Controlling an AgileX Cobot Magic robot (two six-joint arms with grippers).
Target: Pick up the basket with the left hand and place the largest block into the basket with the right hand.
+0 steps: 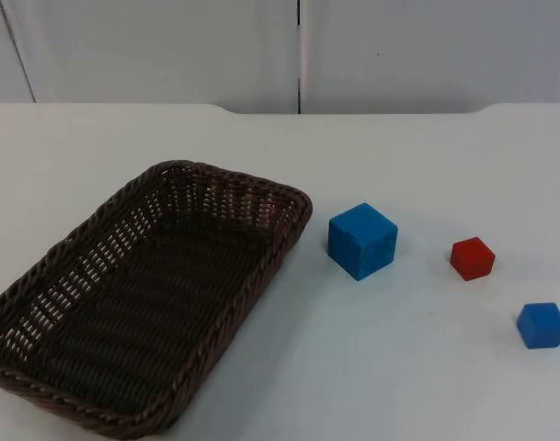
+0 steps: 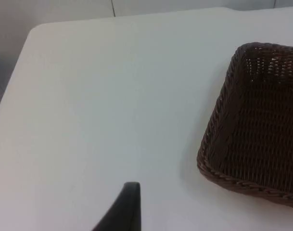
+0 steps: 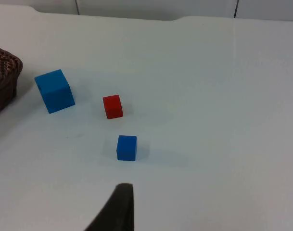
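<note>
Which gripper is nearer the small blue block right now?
Right. The small blue block lies just ahead of the right gripper's fingertip; the left gripper's fingertip sits to the left of the basket.

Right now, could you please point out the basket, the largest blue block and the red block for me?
basket (image 1: 226, 184): top view, on its far woven rim.
largest blue block (image 1: 363, 240): top view, middle of the cube.
red block (image 1: 472, 258): top view, middle of the cube.
</note>
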